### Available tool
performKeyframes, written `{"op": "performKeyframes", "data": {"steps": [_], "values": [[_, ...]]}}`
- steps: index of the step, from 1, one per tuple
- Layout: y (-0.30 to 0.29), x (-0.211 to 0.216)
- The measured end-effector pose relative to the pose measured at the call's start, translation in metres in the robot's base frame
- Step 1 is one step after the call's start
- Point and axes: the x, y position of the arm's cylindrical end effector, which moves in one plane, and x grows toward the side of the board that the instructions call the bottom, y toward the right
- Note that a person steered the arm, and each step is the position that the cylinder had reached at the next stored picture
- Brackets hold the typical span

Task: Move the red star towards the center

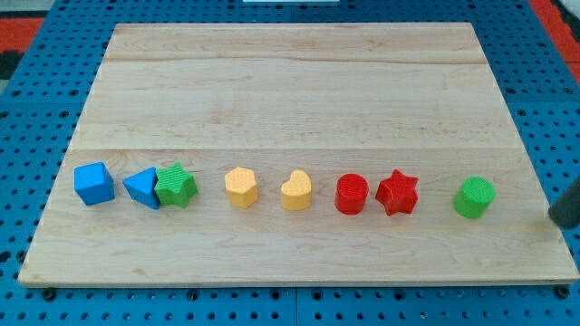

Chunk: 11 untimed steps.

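The red star [397, 192] lies on the wooden board [299, 81] in the lower right part of the view, in a row of blocks. A red cylinder [352, 194] sits just to its left, almost touching it. A green cylinder [474, 197] sits to its right, apart. My rod enters at the view's right edge; my tip [560, 217] is right of the green cylinder, near the board's right edge, well away from the red star.
Further left in the same row lie a yellow heart [295, 191], a yellow hexagon [241, 187], a green star [176, 186] touching a blue triangle [140, 186], and a blue cube [94, 183]. Blue pegboard surrounds the board.
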Motion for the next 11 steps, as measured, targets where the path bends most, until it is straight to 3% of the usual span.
{"op": "performKeyframes", "data": {"steps": [1, 2, 4, 5, 7, 9, 10, 11], "values": [[-0.084, 0.034], [-0.120, 0.021], [-0.132, 0.012], [-0.168, 0.004], [-0.157, -0.033], [-0.163, -0.128], [-0.160, -0.117], [-0.163, -0.044]]}}
